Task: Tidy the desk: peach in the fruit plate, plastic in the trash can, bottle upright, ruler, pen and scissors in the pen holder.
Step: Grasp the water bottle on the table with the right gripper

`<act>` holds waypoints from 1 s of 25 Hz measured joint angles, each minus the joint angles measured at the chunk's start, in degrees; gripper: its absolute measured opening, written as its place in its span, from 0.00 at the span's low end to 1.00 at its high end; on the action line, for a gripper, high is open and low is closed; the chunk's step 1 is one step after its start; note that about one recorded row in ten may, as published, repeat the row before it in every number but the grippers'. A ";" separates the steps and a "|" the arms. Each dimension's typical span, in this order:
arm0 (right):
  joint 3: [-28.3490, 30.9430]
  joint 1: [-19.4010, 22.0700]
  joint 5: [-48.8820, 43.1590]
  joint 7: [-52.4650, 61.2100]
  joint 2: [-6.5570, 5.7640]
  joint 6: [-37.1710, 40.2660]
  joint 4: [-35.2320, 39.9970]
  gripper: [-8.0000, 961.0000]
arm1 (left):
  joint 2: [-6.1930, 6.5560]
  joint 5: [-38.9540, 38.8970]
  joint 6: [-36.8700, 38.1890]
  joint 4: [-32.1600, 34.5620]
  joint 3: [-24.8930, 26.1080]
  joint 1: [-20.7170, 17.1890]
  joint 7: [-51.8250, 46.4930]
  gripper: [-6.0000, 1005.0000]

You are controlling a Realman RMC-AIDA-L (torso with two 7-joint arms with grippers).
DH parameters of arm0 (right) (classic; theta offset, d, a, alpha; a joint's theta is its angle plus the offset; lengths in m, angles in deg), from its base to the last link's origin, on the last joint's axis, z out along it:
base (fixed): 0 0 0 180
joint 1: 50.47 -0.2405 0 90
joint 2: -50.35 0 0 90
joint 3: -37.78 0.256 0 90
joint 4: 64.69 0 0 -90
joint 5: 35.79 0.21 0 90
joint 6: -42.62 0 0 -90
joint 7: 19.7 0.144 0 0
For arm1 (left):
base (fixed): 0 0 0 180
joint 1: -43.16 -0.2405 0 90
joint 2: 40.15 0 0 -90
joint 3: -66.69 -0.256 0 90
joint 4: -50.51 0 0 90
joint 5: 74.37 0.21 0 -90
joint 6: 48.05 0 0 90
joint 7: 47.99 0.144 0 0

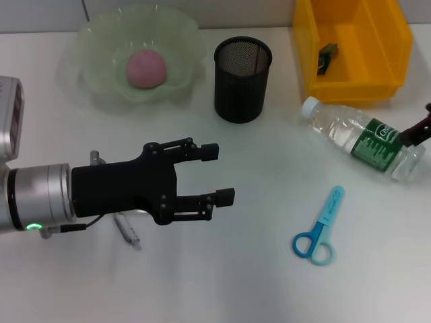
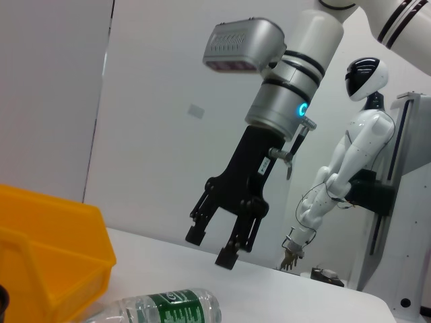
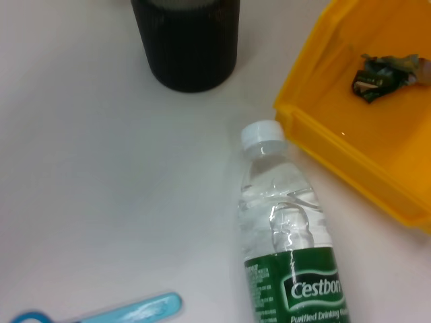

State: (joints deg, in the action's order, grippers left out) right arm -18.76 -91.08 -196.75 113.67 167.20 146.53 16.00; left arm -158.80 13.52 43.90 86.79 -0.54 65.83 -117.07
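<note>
A pink peach (image 1: pixel 146 68) lies in the pale green fruit plate (image 1: pixel 101 37) at the back left. The black mesh pen holder (image 1: pixel 240 94) stands mid-table. The yellow trash can (image 1: pixel 353 87) holds crumpled plastic (image 1: pixel 328 57). A clear bottle (image 1: pixel 363 138) with a green label lies on its side, cap toward the pen holder. My right gripper (image 1: pixel 416 132) hovers open over the bottle's base, and shows as right gripper (image 2: pixel 211 247) above the bottle (image 2: pixel 168 306). My left gripper (image 1: pixel 222 175) is open and holds nothing. A grey pen (image 1: pixel 126 229) lies partly under it. Blue scissors (image 1: pixel 320 229) lie front right. The ruler is out of view.
The right wrist view shows the bottle (image 3: pixel 289 242), the pen holder (image 3: pixel 185 40), the trash can (image 3: pixel 377 141) with the plastic (image 3: pixel 387 74), and the scissors' blade (image 3: pixel 135 309). A white humanoid figure (image 2: pixel 350 161) stands beyond the table.
</note>
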 joint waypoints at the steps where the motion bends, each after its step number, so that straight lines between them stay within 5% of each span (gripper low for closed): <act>1: -0.47 0.02 -0.14 -0.28 0.28 -0.93 -0.41 0.86 | 0.00 -0.01 -0.02 -0.16 0.00 0.00 0.07 0.79; 25: -4.68 -1.15 -0.19 -5.11 2.08 -16.13 -12.13 0.86 | 0.00 -0.80 0.04 -1.39 0.08 0.72 1.55 0.79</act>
State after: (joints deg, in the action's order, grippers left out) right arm -23.44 -92.23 -196.94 108.56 169.28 130.41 3.86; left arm -158.80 12.72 43.94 85.40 -0.46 66.55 -115.53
